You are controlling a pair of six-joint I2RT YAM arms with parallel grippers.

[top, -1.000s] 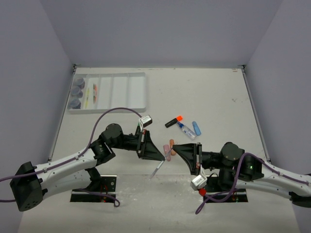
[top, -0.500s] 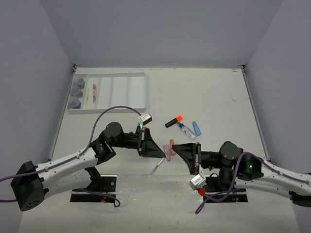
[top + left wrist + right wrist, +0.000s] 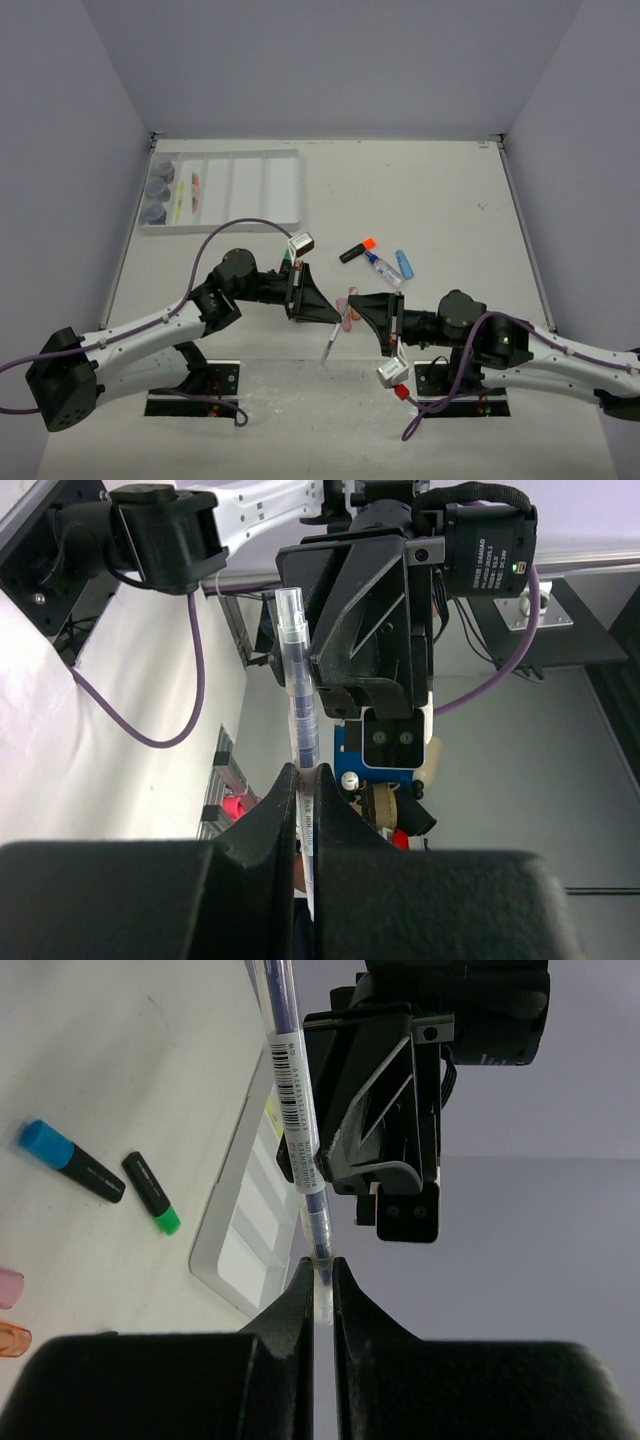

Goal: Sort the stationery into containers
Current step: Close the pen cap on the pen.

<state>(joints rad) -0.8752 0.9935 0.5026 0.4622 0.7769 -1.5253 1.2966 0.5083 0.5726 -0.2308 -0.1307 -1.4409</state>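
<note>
A thin clear pen with a blue core hangs above the table's near edge between both arms. My left gripper is shut on the pen's middle, the barrel rising from its jaws. My right gripper faces it, shut on the pen's clear end, with the barcoded barrel running away from it. The white divided tray sits far left and holds three grey-blue pots and thin pens.
On the table lie an orange-capped highlighter, a glue bottle, a blue eraser and a pink eraser under the grippers. The right wrist view shows blue-capped and green-capped highlighters beside the tray.
The left gripper has edged right with the pen, whose lower end swung right and stands steeper. The right arm's wrist has shifted left toward it.
</note>
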